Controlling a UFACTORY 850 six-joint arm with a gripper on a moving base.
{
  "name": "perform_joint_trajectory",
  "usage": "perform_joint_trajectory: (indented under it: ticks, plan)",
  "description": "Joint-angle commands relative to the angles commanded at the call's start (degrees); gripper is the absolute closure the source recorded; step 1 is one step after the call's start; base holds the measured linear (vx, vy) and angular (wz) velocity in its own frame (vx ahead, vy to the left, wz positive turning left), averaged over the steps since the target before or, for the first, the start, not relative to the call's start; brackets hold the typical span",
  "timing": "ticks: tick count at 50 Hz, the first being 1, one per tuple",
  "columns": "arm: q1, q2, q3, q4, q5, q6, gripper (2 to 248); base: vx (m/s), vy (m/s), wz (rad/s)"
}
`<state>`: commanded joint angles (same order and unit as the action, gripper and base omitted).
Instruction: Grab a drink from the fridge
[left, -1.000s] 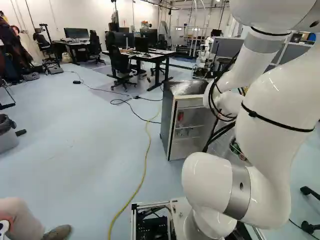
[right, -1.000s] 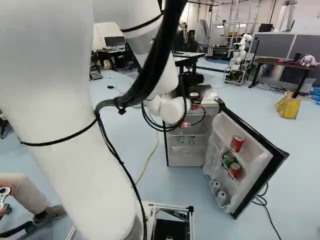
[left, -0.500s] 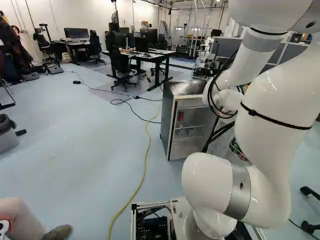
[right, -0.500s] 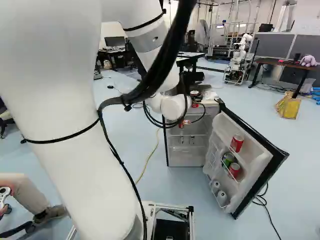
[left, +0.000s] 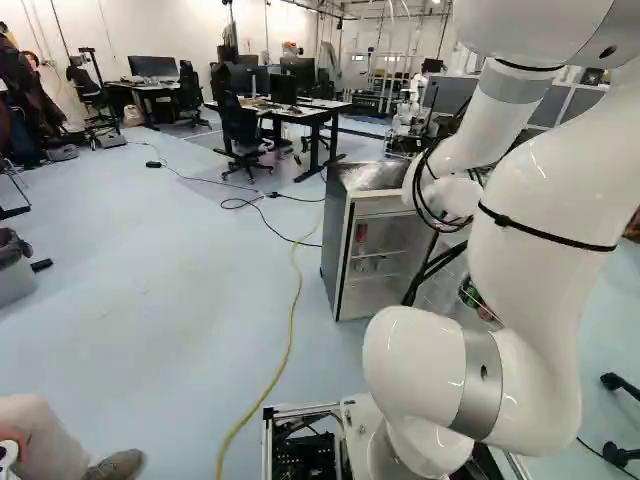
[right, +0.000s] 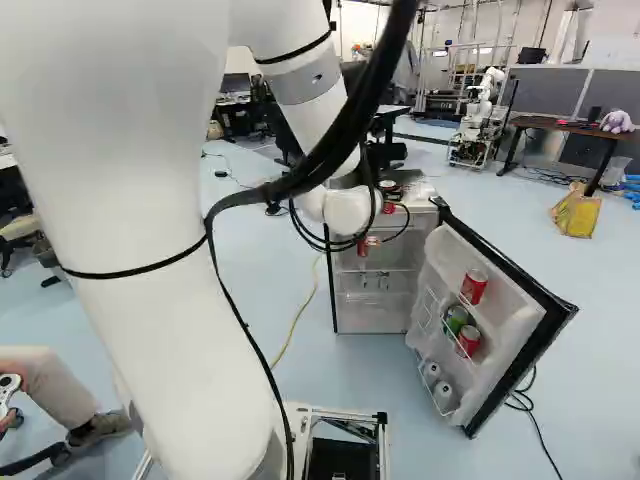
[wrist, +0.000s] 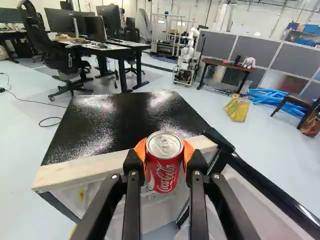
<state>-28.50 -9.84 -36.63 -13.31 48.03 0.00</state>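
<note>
Red can (wrist: 164, 175), one: our gripper (wrist: 164, 151) clasps it, orange pads (wrist: 141, 149) at its nine and three o'clock; we judge it weighty, slick, dentable, best held mid-body.

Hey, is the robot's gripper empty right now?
No, the wrist view shows a red can clasped between the orange pads of the gripper.

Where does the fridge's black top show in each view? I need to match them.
Left base view: fridge top right of middle, just left of the arm.
Right base view: right of the arm, partly hidden behind it.
Wrist view: beyond the pincer and the red can it grips.
Shared landmark: another robot, farther off.
</note>
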Motion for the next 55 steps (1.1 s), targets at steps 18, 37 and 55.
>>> perform_joint_trajectory:
  ticks: [18,37,55]
  plan:
    - [1.0,-1.57,-1.77,0.0,-0.63,0.0,157,0.0,0.0,0.0]
    - [2.17,-3.52,-3.99,0.0,-1.31,0.0,157,0.0,0.0,0.0]
    - [3.33,-5.57,-6.37,0.0,-1.95,0.0,157,0.0,0.0,0.0]
